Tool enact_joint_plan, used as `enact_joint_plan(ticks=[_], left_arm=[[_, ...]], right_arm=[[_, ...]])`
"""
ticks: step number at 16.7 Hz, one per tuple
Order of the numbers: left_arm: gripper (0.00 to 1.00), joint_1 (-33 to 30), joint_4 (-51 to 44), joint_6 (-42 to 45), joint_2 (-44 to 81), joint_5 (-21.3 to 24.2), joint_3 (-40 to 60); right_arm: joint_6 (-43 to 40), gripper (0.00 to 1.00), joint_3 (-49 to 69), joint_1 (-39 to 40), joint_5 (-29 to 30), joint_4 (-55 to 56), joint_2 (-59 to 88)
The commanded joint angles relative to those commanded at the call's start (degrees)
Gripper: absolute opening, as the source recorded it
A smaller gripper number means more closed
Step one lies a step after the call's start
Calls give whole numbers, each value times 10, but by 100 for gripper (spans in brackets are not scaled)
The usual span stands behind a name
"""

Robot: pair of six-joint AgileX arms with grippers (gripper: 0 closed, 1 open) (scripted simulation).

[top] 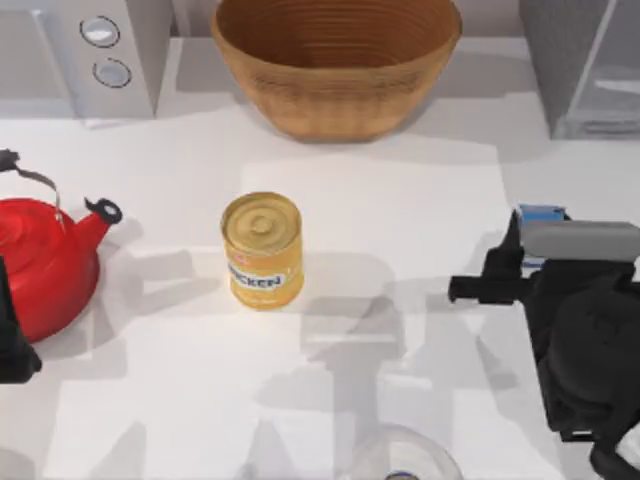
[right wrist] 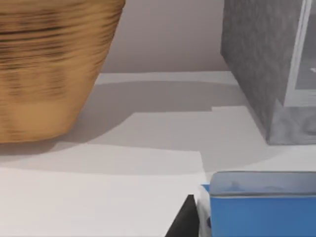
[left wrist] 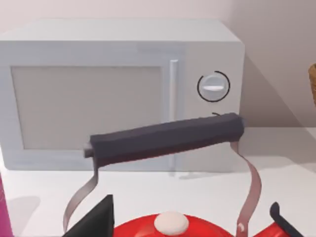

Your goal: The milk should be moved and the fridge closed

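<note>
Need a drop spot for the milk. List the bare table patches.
Bare: between yellow can and right claw; between wicker bowl and can. Crowded: right edge, where milk sits against the claw; left edge by red kettle.

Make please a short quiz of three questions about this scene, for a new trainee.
1. True or false: the yellow can lies inside the basket.
2. Which gripper is next to the milk: left or right?
3. The red kettle stands on the table's: A) left side, B) right side, C) far middle.

Key:
1. False; it stands on the table, nearer than the basket.
2. The right gripper.
3. A.
</note>
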Motion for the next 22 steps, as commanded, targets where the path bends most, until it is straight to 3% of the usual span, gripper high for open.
enact_joint_plan(ticks=[8, 14, 22], left_arm=[[100, 0, 0, 0, 0, 0, 0], [100, 0, 0, 0, 0, 0, 0], [100, 0, 0, 0, 0, 0, 0]], right_arm=[[-27, 0, 15, -165, -199, -85, -110], [-49, 0, 25, -343, -368, -158, -205], [-56, 0, 30, -370, -390, -177, -228]])
